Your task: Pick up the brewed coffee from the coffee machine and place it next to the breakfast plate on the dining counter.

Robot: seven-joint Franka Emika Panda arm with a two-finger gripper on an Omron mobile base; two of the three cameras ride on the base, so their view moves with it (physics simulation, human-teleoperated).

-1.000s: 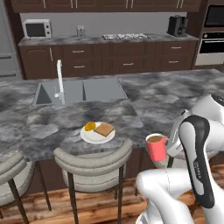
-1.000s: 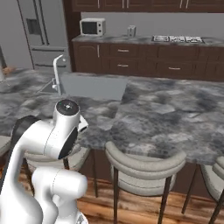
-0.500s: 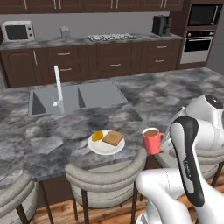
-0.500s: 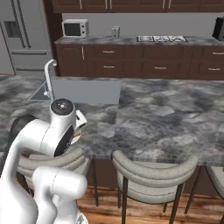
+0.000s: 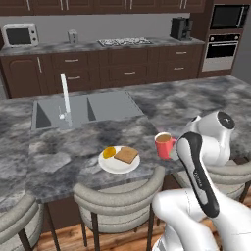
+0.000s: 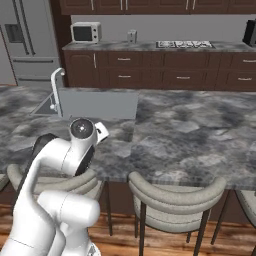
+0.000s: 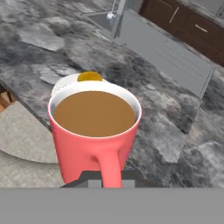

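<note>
Our hand (image 7: pixel 105 183) is clenched on the handle of the red mug (image 7: pixel 94 133), the brewed coffee; in the hand view the handle runs straight down into the dark tips at the bottom edge, and the brown liquid sits level just below the white inner rim. In the left base view the mug (image 5: pixel 164 145) stands upright at the near edge of the surface (image 5: pixel 44 152), with our white arm rising just to its right; whether its base touches the stone or hangs a little above it we cannot tell.

Just beside the mug, on its left in that view, lies the breakfast plate (image 5: pixel 117 164) with a slice of toast (image 5: pixel 126 154) and a small yellow-orange piece (image 5: pixel 109 152); mug and plate are near but apart. In the hand view the plate's white rim and the orange piece (image 7: pixel 89 76) peek out behind the mug.

Further along the grey marbled surface sit the steel double sink (image 5: pixel 83 110) and its tall tap (image 5: pixel 65 98). Padded stools (image 5: pixel 117 193) are tucked under the near edge, below plate and mug. Against the far wall, on the back counter, stand the black coffee machine (image 5: pixel 180 28), well apart from the mug, and a white microwave (image 5: pixel 19 35).
</note>
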